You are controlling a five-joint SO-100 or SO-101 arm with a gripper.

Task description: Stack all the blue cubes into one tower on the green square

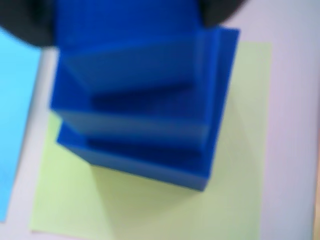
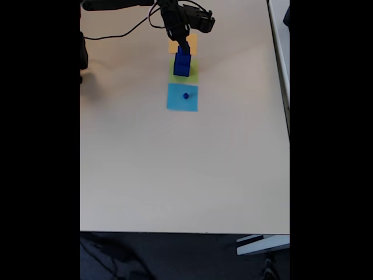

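Observation:
In the wrist view, a large blue cube (image 1: 150,165) stands on the lime-green square (image 1: 240,150), with two smaller blue cubes stacked on top of it, slightly offset. My gripper (image 1: 127,20) is letting go of the top cube, a dark finger at each of its sides. The fixed view shows the same stack (image 2: 182,63) on the green square (image 2: 193,74), with the gripper (image 2: 182,46) directly above it. A small blue cube (image 2: 186,96) sits on the light-blue square (image 2: 175,100), apart from the stack.
An orange-yellow square (image 2: 191,41) lies just beyond the green one, under the arm. The light-blue square (image 1: 15,125) is left of the green one in the wrist view. Cables (image 2: 125,32) trail at the far left. The beige table (image 2: 175,175) extends towards the camera.

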